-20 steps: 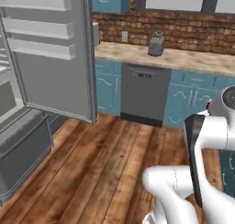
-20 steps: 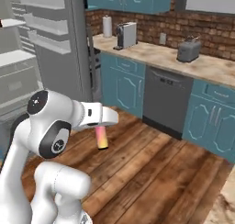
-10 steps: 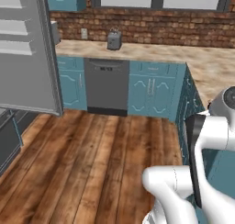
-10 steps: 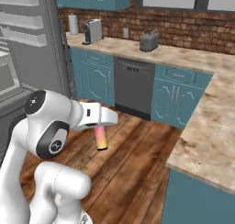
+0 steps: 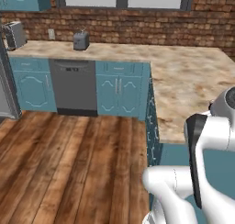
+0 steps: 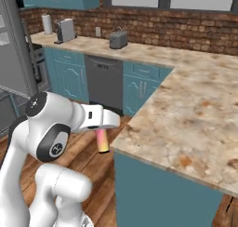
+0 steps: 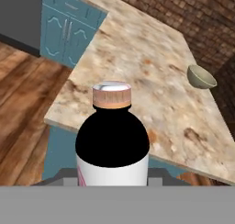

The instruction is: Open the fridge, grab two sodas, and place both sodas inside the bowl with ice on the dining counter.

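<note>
Soda bottle (image 7: 112,136) sits dead centre in the hand view, held in the gripper (image 6: 103,138), jaws clamped on it. From the right base view it hangs cap-up as a pink cylinder under the hand, just off the near corner of the dining counter (image 6: 195,110), above the wood floor (image 5: 69,163).

Vs a second ago: whole scene has shifted, so the base has turned. The open fridge that took up the left of both base views is now just a grey edge (image 6: 14,49) at far left; the beige slab is now up close. Arm pose and bottle grip look unchanged.

Bottle: dark body, white label with a pink edge, tan-pink ribbed cap with a pale top. Olive bowl (image 7: 201,76) sits upright on the slab near its far edge, well apart from the bottle; contents not discernible.
</note>
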### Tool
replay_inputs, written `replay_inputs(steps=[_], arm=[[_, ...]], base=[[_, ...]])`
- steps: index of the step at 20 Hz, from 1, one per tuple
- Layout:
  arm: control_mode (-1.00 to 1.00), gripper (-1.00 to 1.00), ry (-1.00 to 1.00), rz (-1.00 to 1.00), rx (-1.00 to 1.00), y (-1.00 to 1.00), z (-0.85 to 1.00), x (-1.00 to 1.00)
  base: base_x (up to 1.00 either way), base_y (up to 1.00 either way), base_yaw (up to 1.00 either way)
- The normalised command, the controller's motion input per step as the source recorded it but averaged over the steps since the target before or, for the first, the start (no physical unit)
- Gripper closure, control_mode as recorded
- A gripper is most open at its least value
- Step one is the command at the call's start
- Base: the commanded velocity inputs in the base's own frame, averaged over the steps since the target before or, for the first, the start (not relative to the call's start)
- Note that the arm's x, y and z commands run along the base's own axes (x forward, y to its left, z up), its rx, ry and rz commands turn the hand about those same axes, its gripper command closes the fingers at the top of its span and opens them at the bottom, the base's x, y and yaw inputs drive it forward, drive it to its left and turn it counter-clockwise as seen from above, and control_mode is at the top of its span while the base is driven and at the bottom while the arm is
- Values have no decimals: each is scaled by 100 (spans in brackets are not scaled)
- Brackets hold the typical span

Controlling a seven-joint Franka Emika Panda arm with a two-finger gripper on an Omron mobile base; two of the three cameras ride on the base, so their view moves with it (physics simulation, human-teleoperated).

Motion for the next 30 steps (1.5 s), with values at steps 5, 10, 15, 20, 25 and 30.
replay_inputs(steps=[5, 10, 15, 20, 25, 30], arm=[[100, 100, 0, 0, 0, 0, 0, 0], [100, 100, 0, 0, 0, 0, 0, 0], [100, 100, 0, 0, 0, 0, 0, 0], [100, 100, 0, 0, 0, 0, 0, 0], [100, 100, 0, 0, 0, 0, 0, 0], [100, 100, 0, 0, 0, 0, 0, 0]], base=[[0, -100, -13], [7, -100, -9], [17, -100, -7], [30, -100, -3], [46, -100, 0], [35, -100, 1]])
